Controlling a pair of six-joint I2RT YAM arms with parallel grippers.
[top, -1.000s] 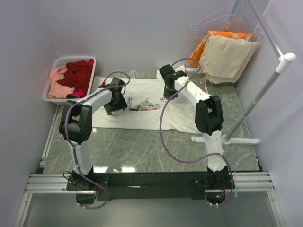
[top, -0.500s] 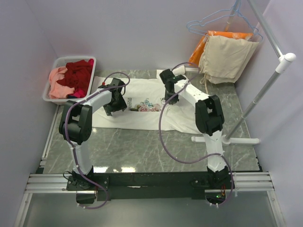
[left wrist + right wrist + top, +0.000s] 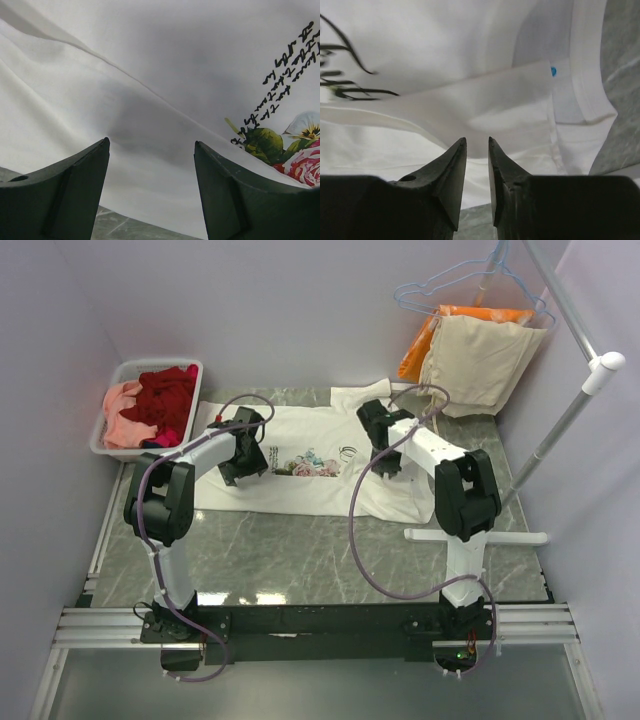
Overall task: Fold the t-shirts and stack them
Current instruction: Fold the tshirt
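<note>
The white t-shirt lies on the marble table with its near side folded over, its pink-rose print and dark script in the middle. My left gripper hovers wide open and empty just above the shirt, left of the print. My right gripper is over the shirt's right part near the collar; its jaws stand a narrow gap apart with nothing between them. The dark red tee and the salmon pink tee lie heaped in the basket at the far left.
A clothes rack pole rises at the right, its white base on the table beside the shirt. A beige cloth and an orange cloth hang from it at the back right, under blue hangers.
My right arm has swung right and slightly nearer, from beside the print to the shirt's right part. The left arm has not moved.
</note>
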